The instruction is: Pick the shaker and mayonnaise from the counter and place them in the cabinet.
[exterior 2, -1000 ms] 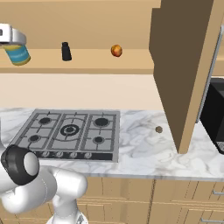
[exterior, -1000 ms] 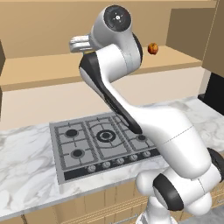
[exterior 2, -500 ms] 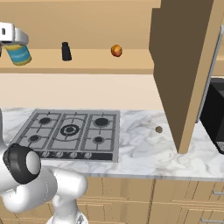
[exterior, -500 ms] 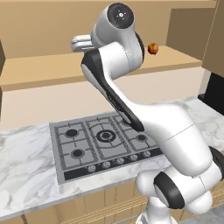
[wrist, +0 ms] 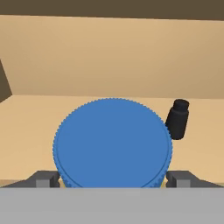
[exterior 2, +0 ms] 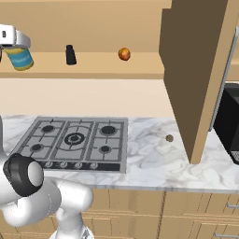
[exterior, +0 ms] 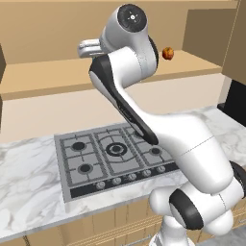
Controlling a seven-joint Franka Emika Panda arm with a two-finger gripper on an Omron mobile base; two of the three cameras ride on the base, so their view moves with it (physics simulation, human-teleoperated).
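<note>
Blue-lidded mayonnaise (exterior 2: 20,58) stands upright on the cabinet (exterior 2: 140,63) shelf, lid upward, fingers (wrist: 43,178) close in on either side.

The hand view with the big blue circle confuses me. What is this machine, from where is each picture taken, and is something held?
The machine is a white robot arm on a driving base, in a rendered kitchen. Two cameras sit behind it, left and right. The third rides on the hand and looks along the gripper.

The blue circle is the lid of the mayonnaise, a small jar on the cabinet shelf. The fingers stand on either side of it, but whether they press on it cannot be told.

On the same shelf stand a black shaker and a small orange-red fruit. Below is a marble counter with a gas hob.
</note>
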